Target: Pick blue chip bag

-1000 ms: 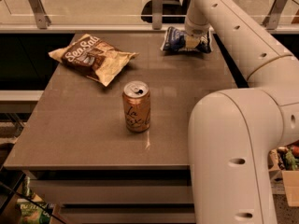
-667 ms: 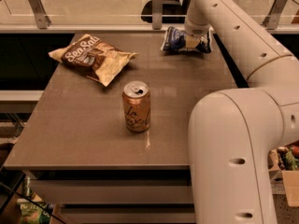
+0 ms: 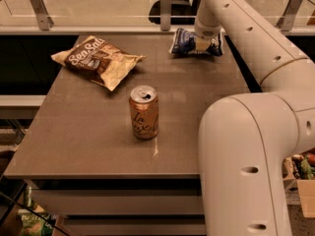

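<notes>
Arm of white, rounded segments fills the right side of the camera view. Its big elbow joint stands in the foreground, off the right edge of the table, and from there the forearm rises and reaches back over the table's far right part. At its end the gripper is down on the blue chip bag, over the bag's right half. The wrist covers it from above, so I cannot tell whether it is clamped on the bag or only resting against it.

The blue chip bag lies on the brown tabletop near the far edge, right of the middle and just in front of the railing. Its dark-blue left end, with white markings, sticks out from under the wrist, and a smaller piece shows on the other side.

The larger Sea Salt bag, brown and tan, lies flat and slanted on the far left part of the table, well apart from the blue one. A copper-coloured can stands upright near the middle of the table — closer to the camera than either bag and touching neither. Its top shows a pull-tab opening.

Behind the table runs the railing of glass panels held by metal posts. At the lower right, beside the arm, part of a cardboard box shows, its contents too unclear to name.
</notes>
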`<state>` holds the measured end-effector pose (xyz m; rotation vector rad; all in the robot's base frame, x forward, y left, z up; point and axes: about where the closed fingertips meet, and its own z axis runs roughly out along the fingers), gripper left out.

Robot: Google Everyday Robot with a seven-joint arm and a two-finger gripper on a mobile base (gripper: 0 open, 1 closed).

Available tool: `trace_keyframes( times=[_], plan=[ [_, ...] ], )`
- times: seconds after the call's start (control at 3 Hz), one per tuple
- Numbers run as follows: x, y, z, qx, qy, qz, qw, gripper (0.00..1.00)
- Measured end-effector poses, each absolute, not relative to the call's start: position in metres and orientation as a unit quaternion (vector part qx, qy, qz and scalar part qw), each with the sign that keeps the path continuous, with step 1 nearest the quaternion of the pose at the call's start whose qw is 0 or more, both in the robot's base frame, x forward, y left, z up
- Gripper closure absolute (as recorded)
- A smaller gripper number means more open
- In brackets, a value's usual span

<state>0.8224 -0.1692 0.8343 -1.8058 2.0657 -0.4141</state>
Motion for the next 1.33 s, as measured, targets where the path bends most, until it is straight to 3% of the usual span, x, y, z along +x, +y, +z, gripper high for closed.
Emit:
trace_keyframes(
  times=[1.33],
  plan=[
    [0.8224, -0.169, 0.834, -0.64, 0.732, -0.146, 0.182, 1.0]
  ],
)
